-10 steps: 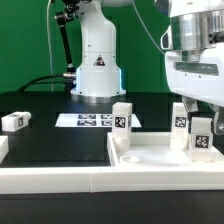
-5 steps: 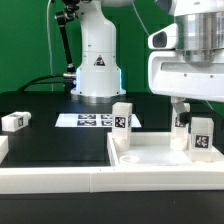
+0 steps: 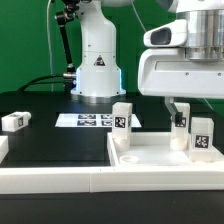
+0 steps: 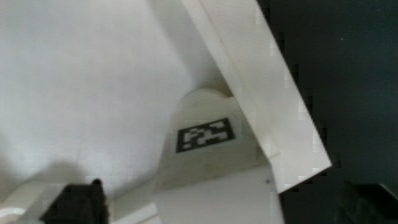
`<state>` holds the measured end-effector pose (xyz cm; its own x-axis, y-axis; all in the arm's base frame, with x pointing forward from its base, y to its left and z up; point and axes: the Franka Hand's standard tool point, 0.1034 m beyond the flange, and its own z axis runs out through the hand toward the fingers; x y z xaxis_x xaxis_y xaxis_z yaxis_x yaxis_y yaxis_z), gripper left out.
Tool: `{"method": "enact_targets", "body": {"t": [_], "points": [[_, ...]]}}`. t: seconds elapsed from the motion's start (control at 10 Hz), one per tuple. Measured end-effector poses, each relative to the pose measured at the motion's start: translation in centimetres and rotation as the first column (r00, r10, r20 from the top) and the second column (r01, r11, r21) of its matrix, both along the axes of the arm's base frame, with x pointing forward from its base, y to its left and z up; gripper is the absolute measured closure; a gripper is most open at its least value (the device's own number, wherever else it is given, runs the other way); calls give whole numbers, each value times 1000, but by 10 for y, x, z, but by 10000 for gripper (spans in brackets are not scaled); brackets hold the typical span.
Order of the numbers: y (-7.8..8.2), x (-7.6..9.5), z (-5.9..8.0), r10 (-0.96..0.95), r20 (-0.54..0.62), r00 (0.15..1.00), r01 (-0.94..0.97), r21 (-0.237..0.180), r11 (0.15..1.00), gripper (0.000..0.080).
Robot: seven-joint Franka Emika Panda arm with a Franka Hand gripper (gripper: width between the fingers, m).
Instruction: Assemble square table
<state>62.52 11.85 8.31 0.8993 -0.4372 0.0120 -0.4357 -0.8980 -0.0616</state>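
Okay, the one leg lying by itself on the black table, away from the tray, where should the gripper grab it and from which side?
Probably mid-length on the lone leg, pinched across its two long flat sides, coming straight down. It lies on its side on the black table with nothing close by, so its top is open.

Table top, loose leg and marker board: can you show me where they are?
table top (image 3: 155,152), exterior view, bare inner floor.
loose leg (image 3: 15,121), exterior view, its side face.
marker board (image 3: 85,120), exterior view, its tagged surface.
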Motion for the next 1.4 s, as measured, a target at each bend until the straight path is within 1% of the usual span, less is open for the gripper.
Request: {"method": "enact_targets", "body": {"t": [0.2,0.4,0.6,0.7,0.9,1.0,1.1,1.2,1.4], "points": [[-2,1,0,136,8,991,-136,-6,991,151],[-5,2,1,273,15,962,-273,-13,962,151],[-5,2,1,357,15,934,-357,-28,934,151],[-4,2,1,353,14,936,-352,-27,936,151],[-5,2,1,342,14,940,-342,-26,939,410],[-5,2,1,342,14,940,-342,-26,940,410],[-5,2,1,341,14,940,-340,-26,940,512],[-5,2,1,253,12,967,-253,-20,967,512],[-4,2,1,136,8,991,-136,-14,991,512]]}}
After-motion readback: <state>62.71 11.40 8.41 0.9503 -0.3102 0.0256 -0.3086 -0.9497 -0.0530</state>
